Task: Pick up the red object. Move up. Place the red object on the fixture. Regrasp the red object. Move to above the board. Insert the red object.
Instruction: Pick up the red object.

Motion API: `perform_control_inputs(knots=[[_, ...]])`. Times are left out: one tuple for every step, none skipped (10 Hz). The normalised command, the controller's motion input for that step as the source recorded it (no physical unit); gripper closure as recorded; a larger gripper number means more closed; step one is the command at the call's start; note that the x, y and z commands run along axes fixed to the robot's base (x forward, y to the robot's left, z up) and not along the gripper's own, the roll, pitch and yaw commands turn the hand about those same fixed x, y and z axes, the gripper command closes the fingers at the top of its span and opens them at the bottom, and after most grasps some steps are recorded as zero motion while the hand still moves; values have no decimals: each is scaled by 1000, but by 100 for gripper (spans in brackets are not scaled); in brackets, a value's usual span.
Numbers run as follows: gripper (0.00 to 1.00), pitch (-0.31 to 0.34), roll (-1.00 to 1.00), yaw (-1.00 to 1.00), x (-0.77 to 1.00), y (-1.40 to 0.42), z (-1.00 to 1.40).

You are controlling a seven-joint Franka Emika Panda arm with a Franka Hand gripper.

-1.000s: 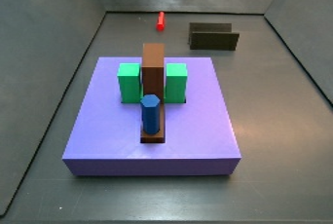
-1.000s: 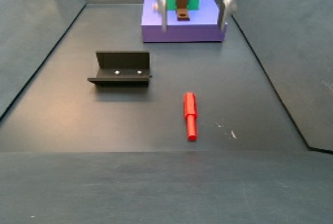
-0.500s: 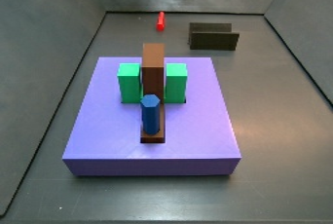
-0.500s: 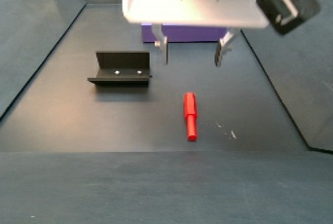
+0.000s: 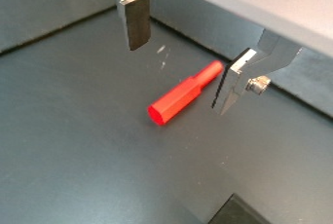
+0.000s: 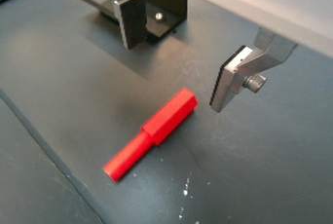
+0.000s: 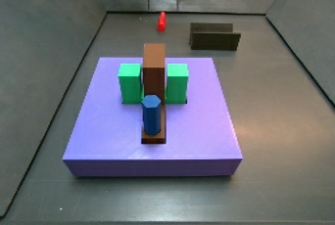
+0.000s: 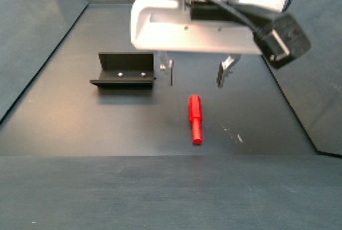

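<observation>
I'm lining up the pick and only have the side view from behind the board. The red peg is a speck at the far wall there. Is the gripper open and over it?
Observer: Open. In a wrist view the gripper has its fingers spread, with the red peg lying flat on the floor between them, untouched.
Operator: Is it low enough to close?
Observer: Not by the look of it. In a side view the fingertips hang above the floor, just behind the peg's far end.
Operator: Where is the fixture?
Observer: In a side view the fixture stands on the floor beside the gripper, apart from the peg.
</observation>
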Motion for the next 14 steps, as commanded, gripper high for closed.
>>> perform_control_inputs(knots=[[0,-214,-306,0,14,117,-417],[0,-216,-326,0,0,137,-380],[0,-213,-343,0,0,129,-351],[0,-214,-339,0,0,94,-351],[0,-217,-323,0,0,54,-363],[0,-216,-317,0,0,31,-351],[0,-210,-303,0,0,0,-317],[0,-213,-304,0,0,6,-286],[0,-221,-320,-6,0,29,-240],[0,-229,-326,-29,0,57,-214],[0,-231,-313,-57,0,69,-226],[0,-229,-291,-63,0,69,-211],[0,-236,-304,-57,0,80,-220],[0,-170,-231,-17,0,57,-9]])
